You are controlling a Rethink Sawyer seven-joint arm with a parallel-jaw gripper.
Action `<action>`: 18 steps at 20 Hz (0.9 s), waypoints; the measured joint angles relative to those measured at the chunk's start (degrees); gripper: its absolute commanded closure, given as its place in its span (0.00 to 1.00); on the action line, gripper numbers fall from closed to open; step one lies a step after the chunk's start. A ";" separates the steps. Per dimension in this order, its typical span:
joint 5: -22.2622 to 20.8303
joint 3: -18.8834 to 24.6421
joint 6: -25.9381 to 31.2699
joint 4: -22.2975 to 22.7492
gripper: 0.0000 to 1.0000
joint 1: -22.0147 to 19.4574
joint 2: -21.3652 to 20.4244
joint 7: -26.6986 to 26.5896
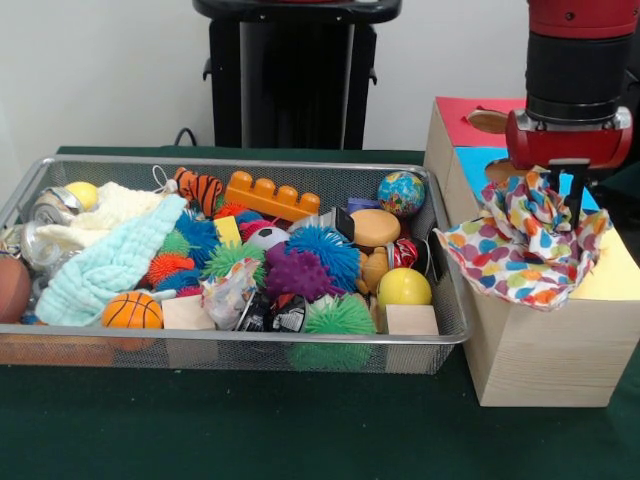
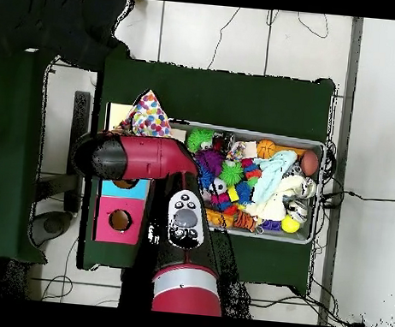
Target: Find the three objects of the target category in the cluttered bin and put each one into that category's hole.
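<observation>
Over the wooden box with coloured top panels (image 1: pixel 545 350), the red-and-black gripper (image 1: pixel 566 185) clutches the polka-dot cloth (image 1: pixel 525 245), draping down the front; overhead, the arm hides that grasp, cloth (image 2: pixel 149 116) splaying boxward.

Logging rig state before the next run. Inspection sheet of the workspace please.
Surface: green table cloth, bare in front of the bin.
Job's things: polka-dot cloth hanging from the gripper over the wooden sorting box; red section's hole uncovered.
Clutter: wire mesh bin crowded with spiky balls, mint towel, orange brick, globe ball, mini basketball.
Grippers: gripper above the box, shut on the cloth.
Cables: several on the floor beside the table.
Surroundings: white wall, black pedestal.
</observation>
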 measured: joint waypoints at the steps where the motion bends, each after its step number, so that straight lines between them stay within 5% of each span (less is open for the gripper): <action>1: 0.00 0.00 0.01 -0.08 1.00 0.04 0.04 0.00; 18: -0.04 -1.41 -0.62 -1.82 1.00 1.77 0.96 0.00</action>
